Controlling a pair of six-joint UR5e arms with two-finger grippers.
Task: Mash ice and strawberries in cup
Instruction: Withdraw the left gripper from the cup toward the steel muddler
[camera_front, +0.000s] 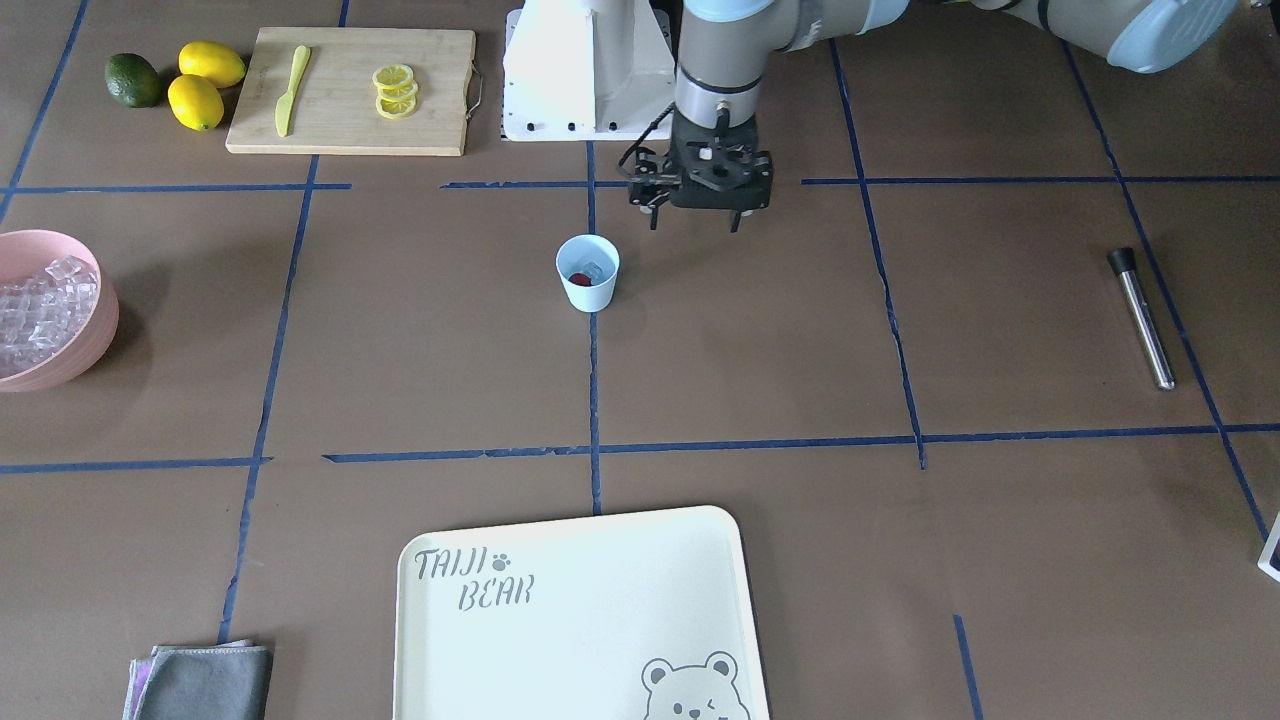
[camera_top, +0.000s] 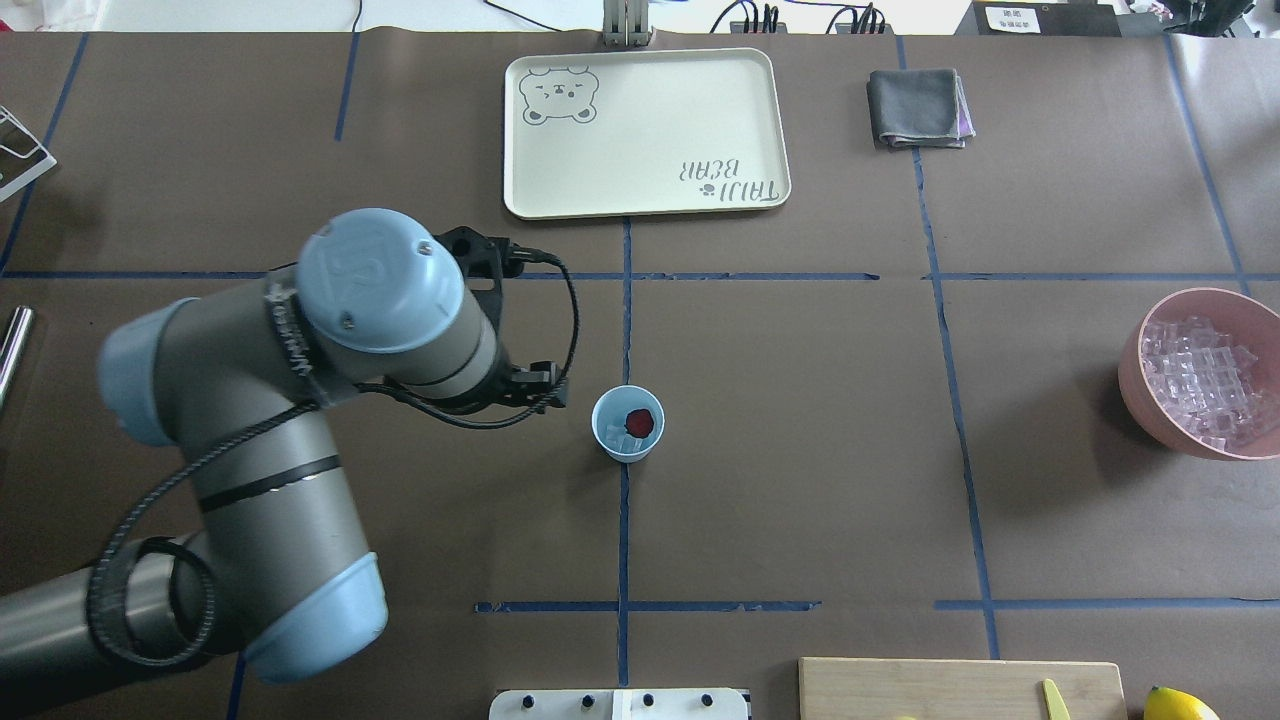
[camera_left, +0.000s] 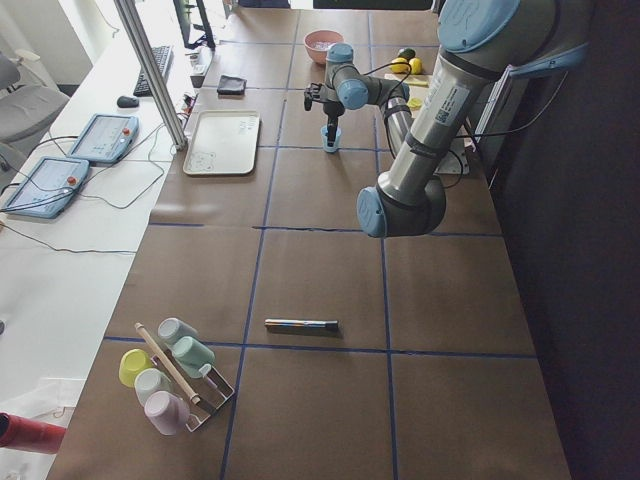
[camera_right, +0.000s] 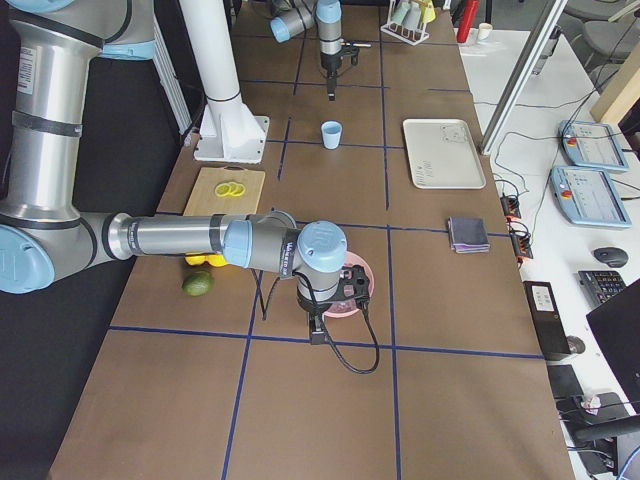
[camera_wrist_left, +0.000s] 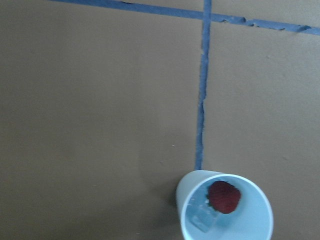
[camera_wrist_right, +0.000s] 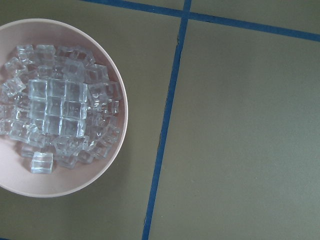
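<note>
Brown table (camera_front: 420, 350): left gripper (camera_front: 695, 222) hanging, jaws spread, holding nothing; cup (camera_front: 588, 285) sitting just beside jaws; metal rod (camera_front: 1140, 318) lying well to jaws' left (left arm nearer).

Robotics lab: teach pendants (camera_left: 100, 137) and a keyboard (camera_left: 160, 68) are lying on a side bench (camera_left: 60, 290) while blue tape (camera_front: 594, 400) is gridding the brown table (camera_left: 320, 280).

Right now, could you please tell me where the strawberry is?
In the overhead view the strawberry lies inside the light-blue cup near the middle of the table, beside an ice cube, just right of the left hand.
</note>
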